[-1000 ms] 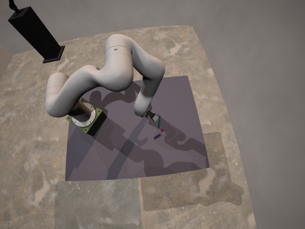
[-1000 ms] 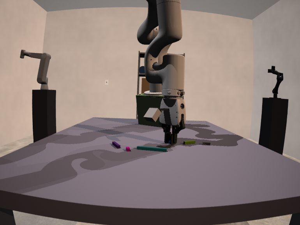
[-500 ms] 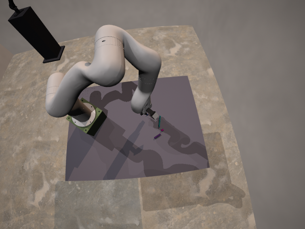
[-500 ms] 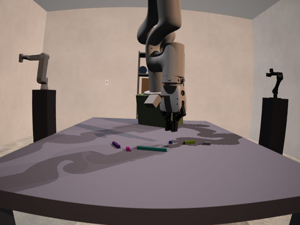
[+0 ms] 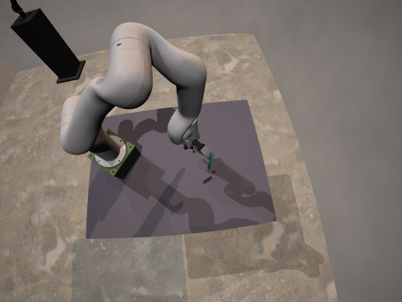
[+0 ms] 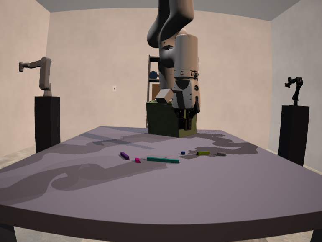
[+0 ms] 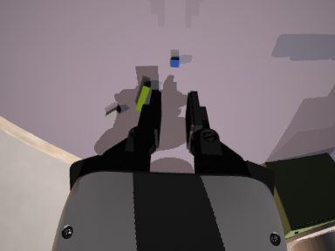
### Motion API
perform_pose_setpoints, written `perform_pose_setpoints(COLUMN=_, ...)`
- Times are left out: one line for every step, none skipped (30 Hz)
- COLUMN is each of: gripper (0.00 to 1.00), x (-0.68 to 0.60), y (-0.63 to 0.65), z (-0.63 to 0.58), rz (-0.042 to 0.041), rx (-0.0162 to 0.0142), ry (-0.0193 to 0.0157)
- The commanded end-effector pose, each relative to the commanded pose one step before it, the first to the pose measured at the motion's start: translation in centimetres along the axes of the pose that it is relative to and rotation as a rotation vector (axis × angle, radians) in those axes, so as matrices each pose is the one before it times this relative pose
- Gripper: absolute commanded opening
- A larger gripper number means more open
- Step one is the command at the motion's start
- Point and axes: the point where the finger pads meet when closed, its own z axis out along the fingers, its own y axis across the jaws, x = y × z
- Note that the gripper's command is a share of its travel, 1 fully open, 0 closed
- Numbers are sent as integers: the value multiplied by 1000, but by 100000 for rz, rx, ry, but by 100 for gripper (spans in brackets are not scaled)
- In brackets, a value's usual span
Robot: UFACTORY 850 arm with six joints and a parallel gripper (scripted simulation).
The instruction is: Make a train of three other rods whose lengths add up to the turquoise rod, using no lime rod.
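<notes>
My gripper [image 6: 185, 127] [image 7: 174, 103] hangs well above the table with its fingers a little apart and nothing between them. The small blue rod [image 5: 193, 151] [image 6: 182, 153] [image 7: 174, 63] lies on the table below and ahead of the fingertips. The lime rod [image 6: 203, 153] [image 7: 142, 99] and the grey rod [image 6: 221, 154] [image 7: 112, 111] lie to one side of it. The turquoise rod [image 5: 210, 158] [image 6: 162, 160] lies flat farther out. The magenta rod [image 5: 213, 171] [image 6: 137, 160] and the purple rod [image 5: 207, 179] [image 6: 124, 155] lie beyond its far end, apart from each other.
The arm's green base block [image 5: 113, 157] [image 6: 161, 119] stands at the back of the purple table top [image 5: 233, 129] [image 6: 233, 187]. Black pedestals with small arms stand off the table at left [image 6: 46, 119] and right [image 6: 293, 132].
</notes>
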Motion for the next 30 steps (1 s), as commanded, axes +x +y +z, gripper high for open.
perform_pose_setpoints(gripper=100, x=54, y=-57, z=-256, rz=-51, rx=-871, ry=11)
perform_pose_setpoints(gripper=100, x=0, y=0, z=0, rz=0, rx=0, ry=0)
perform_pose_setpoints(gripper=100, x=0, y=0, z=0, rz=0, rx=0, ry=0)
perform_pose_setpoints(gripper=100, x=0, y=0, z=0, rz=0, rx=0, ry=0)
perform_pose_setpoints(gripper=100, x=0, y=0, z=0, rz=0, rx=0, ry=0)
perform_pose_setpoints(gripper=100, x=0, y=0, z=0, rz=0, rx=0, ry=0)
perform_pose_setpoints(gripper=100, x=0, y=0, z=0, rz=0, rx=0, ry=0)
perform_pose_setpoints(gripper=100, x=0, y=0, z=0, rz=0, rx=0, ry=0)
perform_pose_setpoints(gripper=100, x=0, y=0, z=0, rz=0, rx=0, ry=0)
perform_pose_setpoints(gripper=100, x=0, y=0, z=0, rz=0, rx=0, ry=0)
perform_pose_setpoints(gripper=100, x=0, y=0, z=0, rz=0, rx=0, ry=0)
perform_pose_setpoints(gripper=100, x=0, y=0, z=0, rz=0, rx=0, ry=0)
perform_pose_setpoints(gripper=100, x=0, y=0, z=0, rz=0, rx=0, ry=0)
perform_pose_setpoints(gripper=100, x=0, y=0, z=0, rz=0, rx=0, ry=0)
perform_pose_setpoints(gripper=100, x=0, y=0, z=0, rz=0, rx=0, ry=0)
perform_pose_setpoints(gripper=100, x=0, y=0, z=0, rz=0, rx=0, ry=0)
perform_pose_setpoints(gripper=100, x=0, y=0, z=0, rz=0, rx=0, ry=0)
perform_pose_setpoints(gripper=100, x=0, y=0, z=0, rz=0, rx=0, ry=0)
perform_pose_setpoints(gripper=100, x=0, y=0, z=0, rz=0, rx=0, ry=0)
perform_pose_setpoints(gripper=100, x=0, y=0, z=0, rz=0, rx=0, ry=0)
perform_pose_setpoints(gripper=100, x=0, y=0, z=0, rz=0, rx=0, ry=0)
perform_pose_setpoints(gripper=100, x=0, y=0, z=0, rz=0, rx=0, ry=0)
perform_pose_setpoints(gripper=100, x=0, y=-1, z=0, rz=-14, rx=0, ry=0)
perform_pose_setpoints(gripper=100, x=-3, y=-5, z=1, rz=-96, rx=0, ry=1)
perform_pose_setpoints(gripper=100, x=-8, y=-13, z=3, rz=-250, rx=0, ry=1)
perform_pose_setpoints(gripper=100, x=-16, y=-25, z=6, rz=-469, rx=0, ry=3)
perform_pose_setpoints(gripper=100, x=-25, y=-40, z=9, rz=-742, rx=1, ry=4)
perform_pose_setpoints(gripper=100, x=-35, y=-58, z=13, rz=-1062, rx=1, ry=6)
perform_pose_setpoints(gripper=100, x=-46, y=-78, z=18, rz=-1420, rx=1, ry=8)
perform_pose_setpoints(gripper=100, x=-58, y=-100, z=23, rz=-1810, rx=1, ry=10)
